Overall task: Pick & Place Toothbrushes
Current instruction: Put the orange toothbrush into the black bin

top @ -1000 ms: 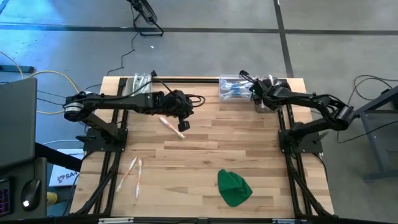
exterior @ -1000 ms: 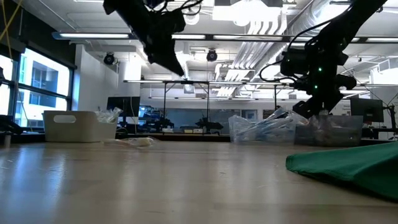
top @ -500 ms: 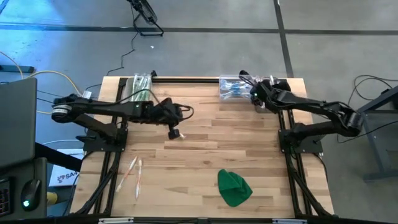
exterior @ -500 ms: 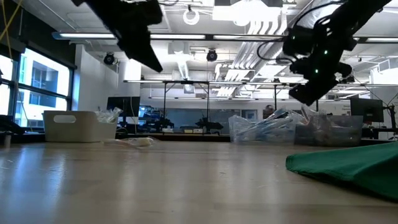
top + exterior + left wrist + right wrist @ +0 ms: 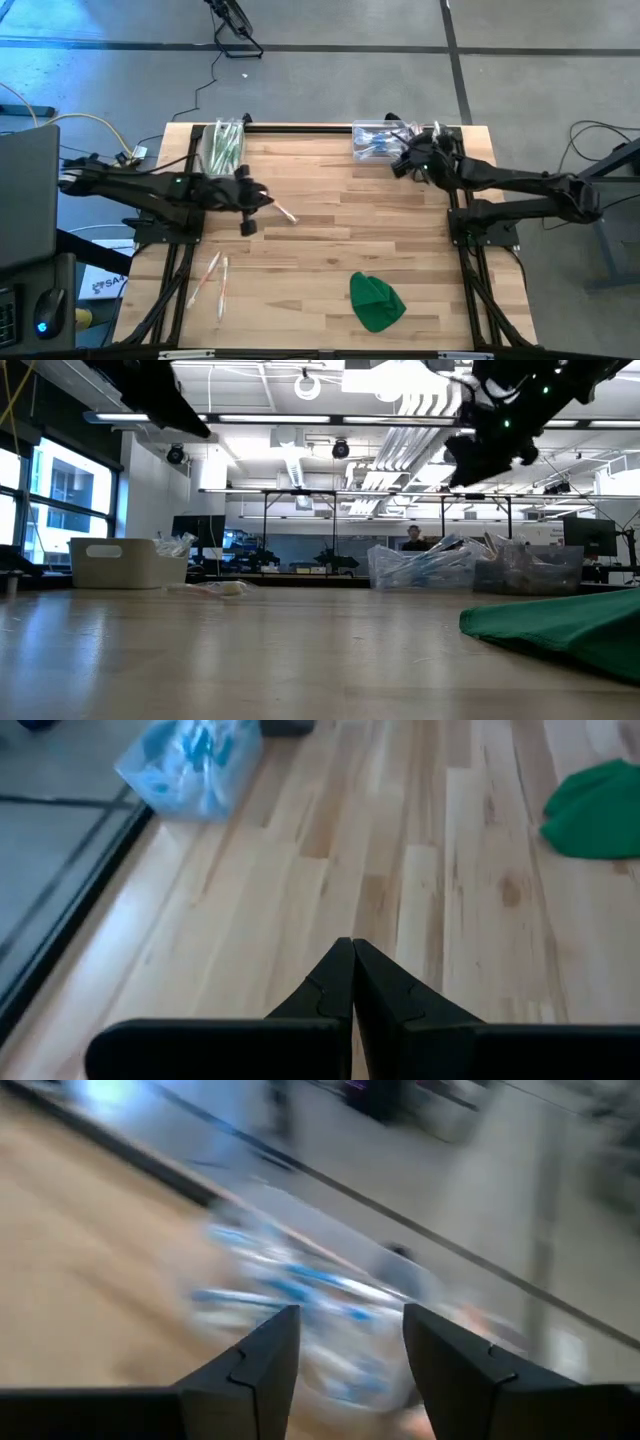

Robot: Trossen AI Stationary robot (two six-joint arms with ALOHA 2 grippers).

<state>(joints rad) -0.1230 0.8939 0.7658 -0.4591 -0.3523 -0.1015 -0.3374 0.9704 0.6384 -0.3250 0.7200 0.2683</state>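
My right wrist view is smeared; the bin of toothbrushes (image 5: 300,1295) is only a blue-white blur.

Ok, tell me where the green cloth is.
In the high view the green cloth lies on the table's near right part, apart from both arms.

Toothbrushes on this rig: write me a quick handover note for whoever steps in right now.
Left end effector: shut, empty, above bare wood.
Right end effector: open, empty, above the far bin of toothbrushes.
One toothbrush lies loose mid-table by the left end effector; a few more lie near the front left edge; another bin far left holds some.
Green cloth front right.
Left: loose brushes still unplaced.
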